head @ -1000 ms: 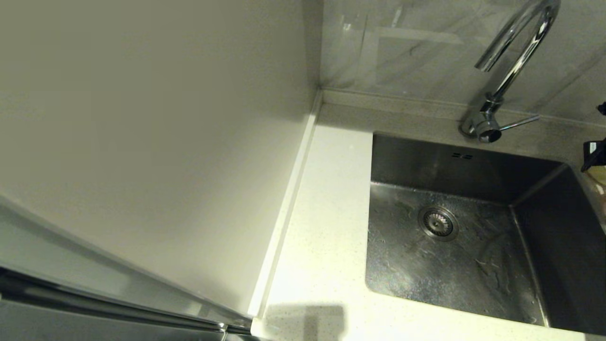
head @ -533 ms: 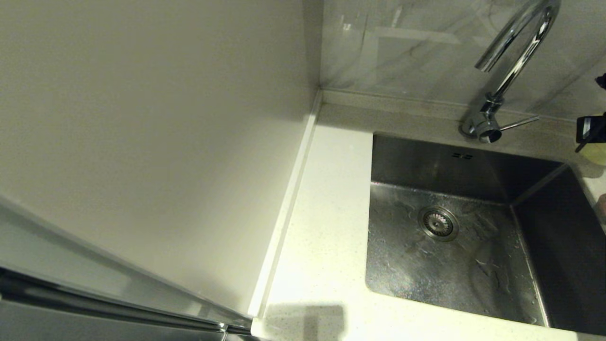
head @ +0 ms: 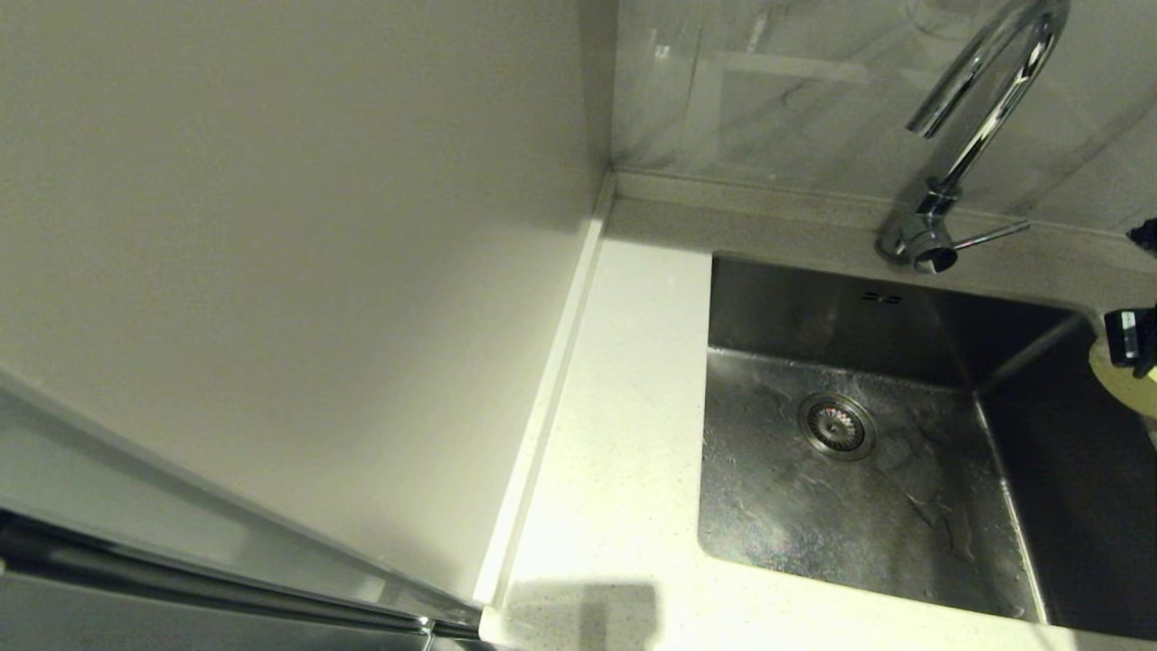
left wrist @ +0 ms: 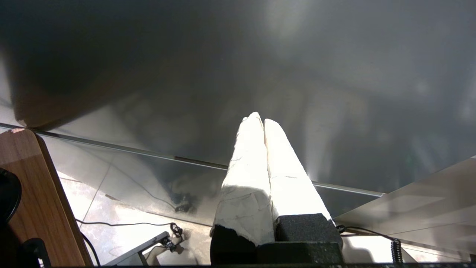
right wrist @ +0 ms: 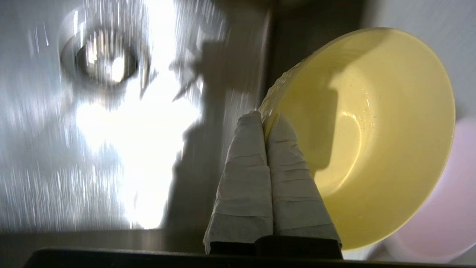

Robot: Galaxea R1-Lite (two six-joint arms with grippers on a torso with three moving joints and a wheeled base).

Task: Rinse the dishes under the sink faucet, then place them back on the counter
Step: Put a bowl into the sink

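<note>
My right gripper is shut on the rim of a yellow bowl, which hangs tilted with its inside facing the wrist camera. In the head view the right gripper and yellow bowl show only at the far right edge, above the right side of the steel sink. A pale pink bowl lies behind the yellow one. The chrome faucet stands behind the sink, with no water running. My left gripper is parked low and shut on nothing.
The drain strainer sits in the wet sink floor. The faucet's lever points right. The white speckled counter runs left of the sink, bounded by an off-white panel. Floor cables show under the left arm.
The right gripper with the yellow bowl rose at the right edge, and moved sideways over the sink's right side. The left arm has not moved.
</note>
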